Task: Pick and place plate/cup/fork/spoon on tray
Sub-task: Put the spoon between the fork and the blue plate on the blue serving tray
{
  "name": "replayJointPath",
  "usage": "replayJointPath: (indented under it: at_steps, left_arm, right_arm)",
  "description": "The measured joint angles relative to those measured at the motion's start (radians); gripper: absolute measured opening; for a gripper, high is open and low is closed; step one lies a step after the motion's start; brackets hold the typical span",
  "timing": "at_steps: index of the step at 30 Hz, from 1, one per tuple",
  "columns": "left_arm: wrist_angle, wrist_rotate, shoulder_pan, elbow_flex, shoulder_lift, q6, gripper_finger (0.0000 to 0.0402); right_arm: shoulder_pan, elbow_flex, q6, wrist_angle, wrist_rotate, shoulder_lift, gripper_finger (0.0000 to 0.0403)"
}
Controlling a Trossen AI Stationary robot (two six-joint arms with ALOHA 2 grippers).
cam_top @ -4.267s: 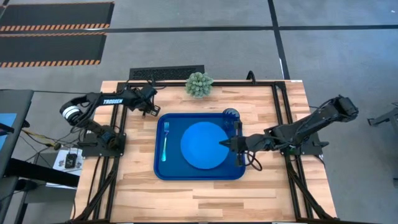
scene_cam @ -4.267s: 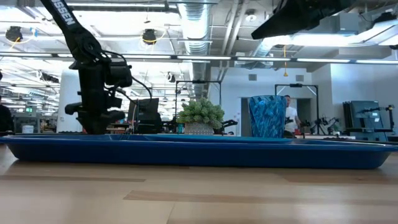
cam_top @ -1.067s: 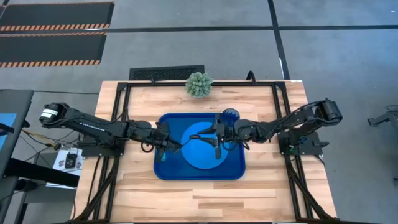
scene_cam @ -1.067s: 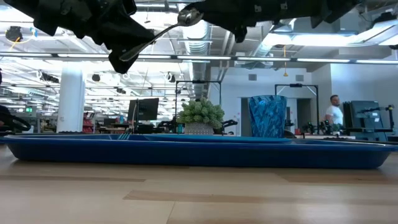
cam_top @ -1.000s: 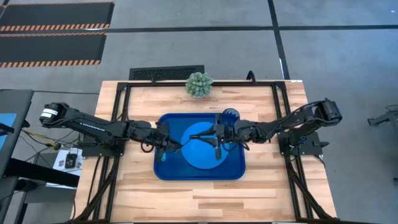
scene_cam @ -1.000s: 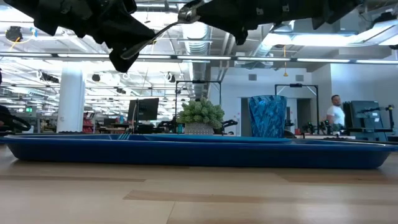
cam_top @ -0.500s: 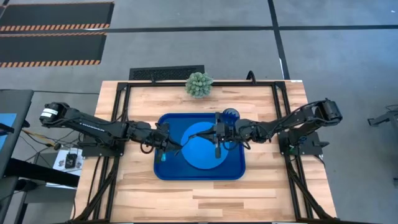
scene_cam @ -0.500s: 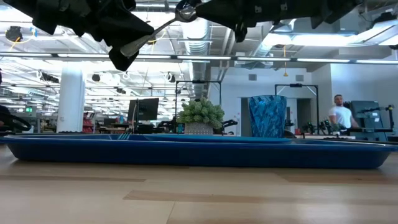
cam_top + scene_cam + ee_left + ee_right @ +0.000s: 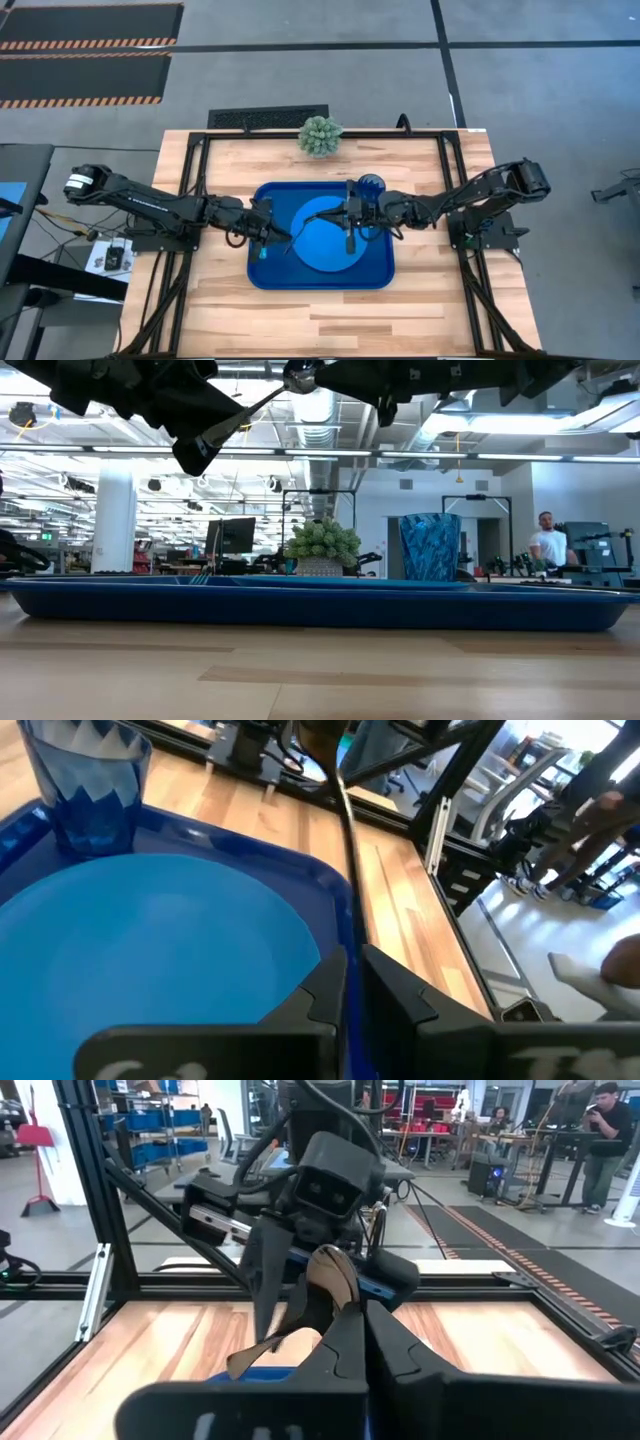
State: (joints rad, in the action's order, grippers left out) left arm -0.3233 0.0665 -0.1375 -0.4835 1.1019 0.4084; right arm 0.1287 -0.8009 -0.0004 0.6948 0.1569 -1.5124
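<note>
The dark-blue tray (image 9: 262,278) lies mid-table with the round blue plate (image 9: 325,250) on it. The blue cup (image 9: 372,185) stands upright in the tray's far right corner. The teal-handled fork (image 9: 262,251) lies along the tray's left side. The dark-metal spoon (image 9: 315,224) hangs in the air above the plate, spanning both grippers. My left gripper (image 9: 283,238) is shut on its handle end. My right gripper (image 9: 345,212) is shut at its bowl end. In the low view the spoon (image 9: 255,402) slants up toward the bowl, well above the tray (image 9: 300,608). My left gripper pinches the spoon's thin handle (image 9: 347,935) between its two fingers, near the handle's free end. The fingers come from the table's left, roughly across the handle. The spoon is lifted clear of the plate and slants upward away from them. My right gripper holds the spoon at its bowl end; the bowl (image 9: 330,1275) stands just past the shut fingertips (image 9: 385,1330). The fingers come level from the table's right. The exact place of contact is hidden by the fingers. The spoon is clear of the tray.
A small green potted plant (image 9: 320,135) stands at the table's far edge. Black frame rails (image 9: 450,180) run along both sides of the tabletop. Bare wood lies near the front edge (image 9: 320,320). People (image 9: 548,540) move in the room beyond.
My right gripper has taken hold of the spoon's bowl end, which has risen a little. The left gripper keeps the handle end, and both arms stay in place above the tray.
</note>
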Motion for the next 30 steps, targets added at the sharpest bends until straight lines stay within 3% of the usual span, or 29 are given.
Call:
replayJointPath:
  at_steps: [10, 14, 23, 30]
  left_arm:
    - [-0.001, -0.031, 0.000, 0.000, 0.000, -0.004, 0.0044]
    - [0.038, -0.091, 0.000, 0.000, -0.020, -0.031, 0.0058]
    - [0.198, -0.349, -0.003, 0.000, -0.131, -0.107, 0.0117]
    - [0.206, -0.565, -0.063, -0.015, -0.108, -0.138, 0.0162]
  right_arm:
    - [0.001, 0.000, -0.001, 0.001, 0.007, 0.000, 0.0001]
    - [0.001, 0.000, -0.007, -0.009, 0.039, 0.000, 0.0001]
    - [-0.041, 0.000, 0.089, -0.081, 0.164, 0.000, 0.0000]
    - [-0.082, 0.000, 0.275, -0.120, 0.260, -0.021, 0.0000]
